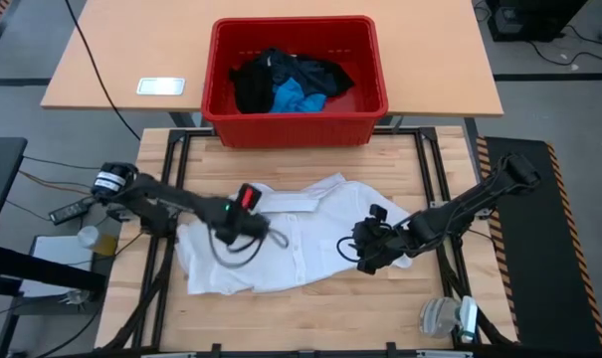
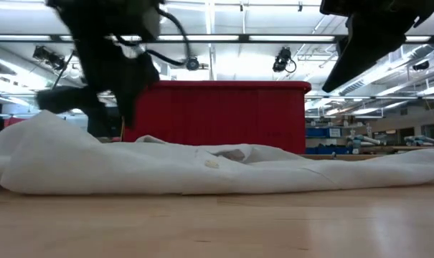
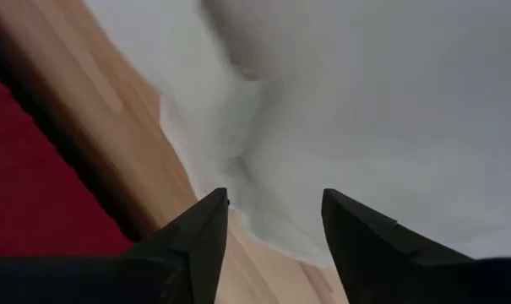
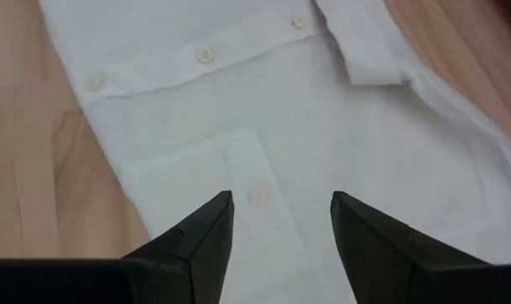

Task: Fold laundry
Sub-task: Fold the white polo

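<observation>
I am holding my left end effector [image 1: 243, 231] over the left half of the white shirt [image 1: 291, 249], its fingers standing apart and gripping nothing. The shirt is lying spread flat across the middle of the bench [image 1: 310, 313]. My right end effector [image 1: 365, 249] is hanging over the shirt's right part, above the chest pocket, fingers parted and empty. Beyond the bench's far edge, black garments [image 1: 281, 75] and a blue piece [image 1: 296, 97] are sitting in the red crate [image 1: 296, 124].

A white buttoned shirt [image 1: 281, 244] lay spread and rumpled on the table, while black garments [image 1: 281, 75] and a blue piece [image 1: 299, 98] sat heaped in the crate.
</observation>
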